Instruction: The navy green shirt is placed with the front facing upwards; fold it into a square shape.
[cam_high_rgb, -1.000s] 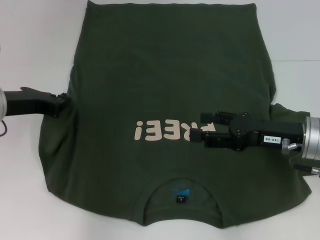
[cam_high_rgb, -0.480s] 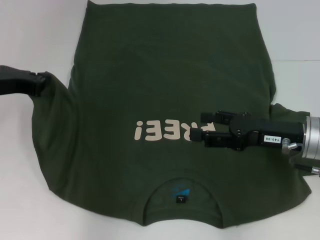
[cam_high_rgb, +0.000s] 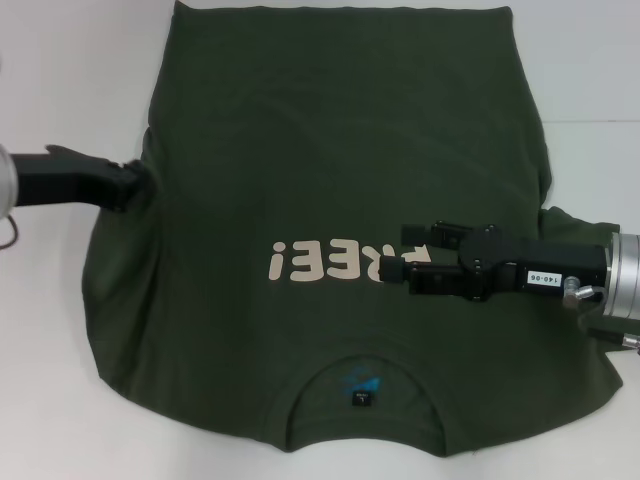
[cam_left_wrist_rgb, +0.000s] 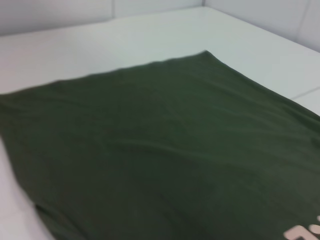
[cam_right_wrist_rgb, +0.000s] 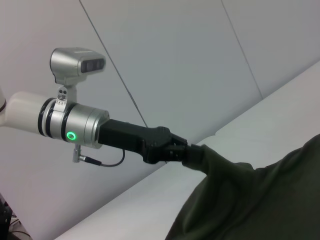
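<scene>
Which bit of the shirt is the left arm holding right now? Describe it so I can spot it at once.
Start from the green shirt spread over the white table. Follow its edge on the robot's left to the sleeve, where the left gripper is shut on the cloth. Unlike the flat body, this sleeve is pulled up into a raised peak.

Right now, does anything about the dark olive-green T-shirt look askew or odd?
Yes. The dark olive-green T-shirt lies unevenly: the left gripper pinches its left sleeve edge, lifted and bunched. The right gripper hovers over the cream lettering, open.
</scene>
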